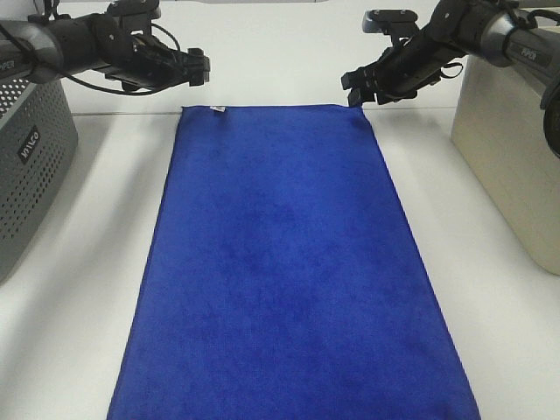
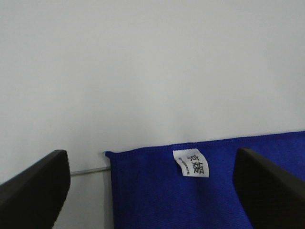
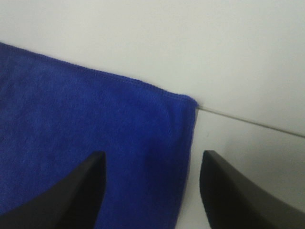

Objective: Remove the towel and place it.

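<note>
The towel (image 1: 289, 262) lies flat on the table (image 1: 105, 201), its far edge at 12 o'clock. The left gripper (image 1: 199, 66) and the right gripper (image 1: 354, 90) hang above its far corners, jaws spread and empty. To lift evenly, both should pinch the corners together.

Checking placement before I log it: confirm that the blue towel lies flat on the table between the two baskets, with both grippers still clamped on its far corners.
Not quite. The towel does lie flat between the baskets, but neither gripper holds it. The left gripper and right gripper both stand open above the far corners, as both wrist views show.
</note>
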`<state>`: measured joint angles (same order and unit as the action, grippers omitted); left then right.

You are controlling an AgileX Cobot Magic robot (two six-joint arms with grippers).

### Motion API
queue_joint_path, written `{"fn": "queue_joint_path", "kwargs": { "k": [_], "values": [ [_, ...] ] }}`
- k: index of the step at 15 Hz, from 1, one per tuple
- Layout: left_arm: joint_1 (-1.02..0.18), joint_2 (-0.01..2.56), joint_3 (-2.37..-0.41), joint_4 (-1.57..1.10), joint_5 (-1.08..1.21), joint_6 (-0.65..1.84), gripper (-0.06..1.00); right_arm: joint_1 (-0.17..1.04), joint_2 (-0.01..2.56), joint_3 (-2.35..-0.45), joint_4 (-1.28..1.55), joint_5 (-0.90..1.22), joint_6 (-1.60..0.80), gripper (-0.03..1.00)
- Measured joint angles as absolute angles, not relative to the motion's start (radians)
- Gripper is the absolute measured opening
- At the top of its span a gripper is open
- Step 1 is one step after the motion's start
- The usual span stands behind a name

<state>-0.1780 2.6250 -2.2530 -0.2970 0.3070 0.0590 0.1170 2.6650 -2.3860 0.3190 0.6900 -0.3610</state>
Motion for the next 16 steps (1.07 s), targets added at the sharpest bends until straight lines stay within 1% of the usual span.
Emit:
{"fn": "queue_joint_path", "kwargs": {
  "k": [5,9,11,12,13,16],
  "values": [
    [-0.166,2.625,-2.254,-0.293,0.339,0.04,0.85,0.117,2.651,-2.386,0.315,0.77,-0.361,0.59],
    [-0.166,2.595,-2.254,-0.266,0.465,0.054,0.85,0.117,2.545,-2.386,0.311,0.857,-0.361,0.59],
    [-0.166,2.536,-2.254,-0.239,0.555,0.056,0.85,0.117,2.481,-2.386,0.311,0.906,-0.361,0.59],
    [-0.166,2.478,-2.254,-0.221,0.661,0.056,0.85,0.117,2.428,-2.386,0.31,0.961,-0.358,0.59],
    [-0.166,2.444,-2.254,-0.217,0.719,0.056,0.85,0.117,2.4,-2.386,0.3,1.001,-0.347,0.59],
    [-0.166,2.325,-2.255,-0.199,0.938,0.056,0.85,0.117,2.302,-2.386,0.173,1.127,-0.242,0.59]
  ]
}}
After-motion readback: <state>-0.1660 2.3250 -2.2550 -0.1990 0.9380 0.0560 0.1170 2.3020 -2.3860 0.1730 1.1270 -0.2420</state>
